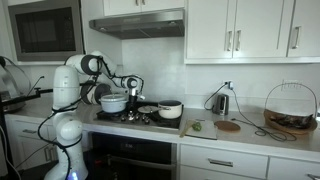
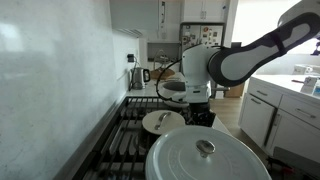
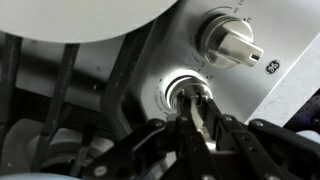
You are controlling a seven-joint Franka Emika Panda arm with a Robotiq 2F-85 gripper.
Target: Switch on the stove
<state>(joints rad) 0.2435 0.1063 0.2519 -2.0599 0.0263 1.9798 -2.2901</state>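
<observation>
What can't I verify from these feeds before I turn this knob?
- Wrist view: the lower knob. The fingers cover its pointer, and it is unclear whether they clamp it.
- Wrist view: the markings by the upper knob are blurred and cut off by the top edge.
- In both exterior views: any flame on the stove is hidden under the pots, and the front knobs are too small to read.

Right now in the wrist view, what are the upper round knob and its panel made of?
Pale round knob: satin metal or silvered plastic; soft highlights fit both. Grey control panel behind it: likely brushed steel, from its dull even sheen.
</observation>
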